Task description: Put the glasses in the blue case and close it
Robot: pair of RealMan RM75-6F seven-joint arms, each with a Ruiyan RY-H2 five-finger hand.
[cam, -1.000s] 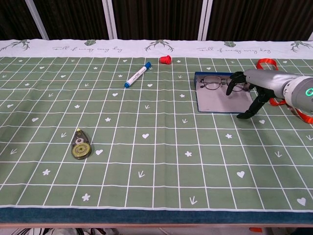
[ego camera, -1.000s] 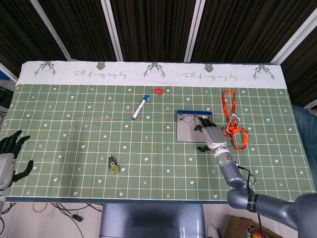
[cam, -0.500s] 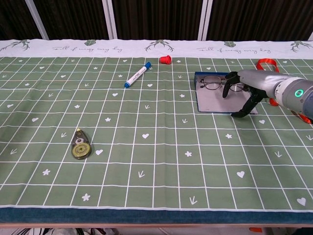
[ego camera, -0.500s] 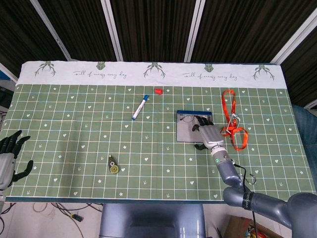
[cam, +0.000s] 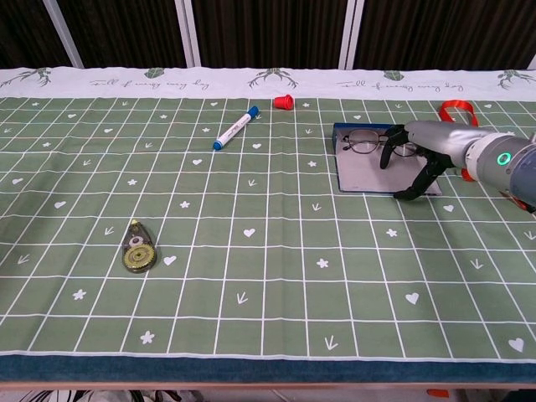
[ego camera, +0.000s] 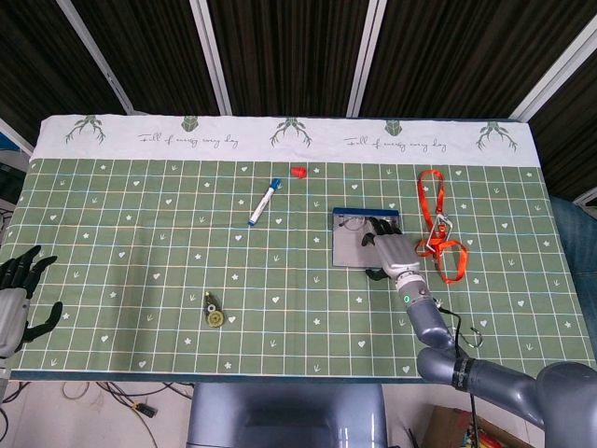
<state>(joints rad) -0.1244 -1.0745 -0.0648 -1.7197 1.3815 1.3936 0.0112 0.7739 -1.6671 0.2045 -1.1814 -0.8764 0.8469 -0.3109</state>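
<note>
A: Why is the right hand reaching over the flat blue-edged spectacle case, towards the right of the table?

B: I judge it is set to take the thin dark-framed glasses, which lie at the far end of the case's grey lining; the fingers arch down over their right lens and the thumb props near the case's near right corner; nothing looks grasped, so I'd call the hand released, fingers apart.

A: So the glasses are already in the case?

B: They rest on the open case; whether they are properly seated, I cannot tell; the case is not yet closed.

A: What is hard to make out?

B: In the head view the hand covers most of the glasses; whether a fingertip touches the frame is unclear; the case's lid or hinge I cannot distinguish.

A: And the left hand?

B: Idle at the near left table edge, fingers spread, holding nothing; partly cut off.
</note>
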